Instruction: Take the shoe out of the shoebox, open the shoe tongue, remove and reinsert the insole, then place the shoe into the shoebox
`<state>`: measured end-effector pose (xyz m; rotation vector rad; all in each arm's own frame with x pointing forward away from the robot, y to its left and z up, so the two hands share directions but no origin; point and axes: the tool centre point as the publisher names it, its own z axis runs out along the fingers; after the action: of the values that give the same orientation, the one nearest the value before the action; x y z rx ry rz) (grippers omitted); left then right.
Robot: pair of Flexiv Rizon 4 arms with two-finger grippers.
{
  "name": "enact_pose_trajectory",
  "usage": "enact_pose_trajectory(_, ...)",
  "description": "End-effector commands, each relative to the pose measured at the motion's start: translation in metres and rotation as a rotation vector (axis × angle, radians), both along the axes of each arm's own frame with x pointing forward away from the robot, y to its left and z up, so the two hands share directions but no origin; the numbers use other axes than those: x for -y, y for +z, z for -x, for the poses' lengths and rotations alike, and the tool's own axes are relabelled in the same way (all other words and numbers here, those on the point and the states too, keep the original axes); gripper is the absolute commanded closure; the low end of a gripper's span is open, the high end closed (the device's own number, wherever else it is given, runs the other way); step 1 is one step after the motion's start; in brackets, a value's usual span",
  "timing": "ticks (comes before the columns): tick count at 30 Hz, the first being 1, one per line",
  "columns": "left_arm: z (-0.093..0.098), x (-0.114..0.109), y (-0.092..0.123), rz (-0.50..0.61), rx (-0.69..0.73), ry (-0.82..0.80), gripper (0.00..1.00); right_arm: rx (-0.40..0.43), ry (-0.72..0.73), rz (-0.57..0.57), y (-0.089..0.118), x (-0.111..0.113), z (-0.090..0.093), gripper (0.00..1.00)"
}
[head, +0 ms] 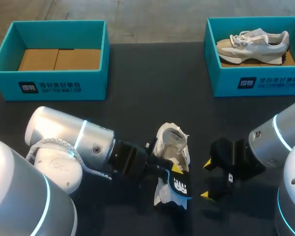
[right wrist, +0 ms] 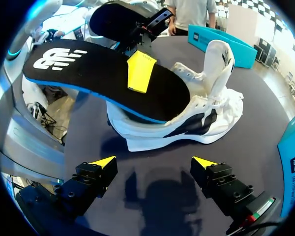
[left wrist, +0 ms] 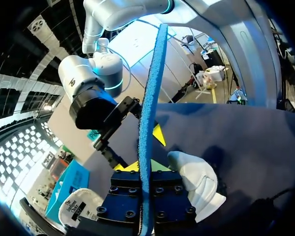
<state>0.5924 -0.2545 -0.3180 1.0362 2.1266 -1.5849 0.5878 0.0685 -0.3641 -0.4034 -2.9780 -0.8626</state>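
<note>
A white shoe (head: 171, 145) lies on the dark table between my two arms, its tongue pulled up. My left gripper (head: 175, 169) is shut on the shoe's black insole (head: 180, 187), which has a blue edge. In the left wrist view the insole (left wrist: 148, 123) stands edge-on between the fingers of the left gripper (left wrist: 146, 160), with the shoe (left wrist: 199, 182) beside them. From the right wrist the insole (right wrist: 98, 73) slants up out of the shoe (right wrist: 206, 110), one yellow fingertip (right wrist: 140, 71) flat on it. My right gripper (right wrist: 152, 163) stands open and empty just short of the shoe, and shows in the head view (head: 207, 180) too.
A teal shoebox (head: 54, 81) at the back left holds only brown cardboard. A second teal shoebox (head: 255, 81) at the back right holds a grey and beige shoe (head: 253, 42). Bare dark table lies between the boxes and the arms.
</note>
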Motion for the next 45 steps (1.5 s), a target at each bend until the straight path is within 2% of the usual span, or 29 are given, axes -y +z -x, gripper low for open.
enact_pose_trajectory(1, 0.001, -0.004, -0.002, 0.046, -0.012, 0.006, 1.0, 0.002, -0.001, 0.0, 0.001, 0.001, 0.002, 0.0)
enact_pose_trajectory(9, -0.001, -0.009, -0.008, 0.135, -0.044, -0.003, 1.0, 0.002, -0.001, 0.0, 0.001, 0.001, 0.002, 0.0)
enact_pose_trajectory(20, -0.009, -0.01, -0.016, 0.185, -0.04, 0.01, 1.0, 0.002, -0.001, 0.0, 0.001, 0.001, 0.002, 0.0)
enact_pose_trajectory(39, -0.028, -0.005, -0.03, 0.098, -0.015, 0.085, 1.0, 0.002, -0.001, 0.0, 0.001, 0.001, 0.002, 0.0)
enact_pose_trajectory(45, -0.028, -0.006, -0.03, 0.1, -0.02, 0.086, 1.0, 0.002, -0.001, 0.0, 0.001, 0.001, 0.002, 0.0)
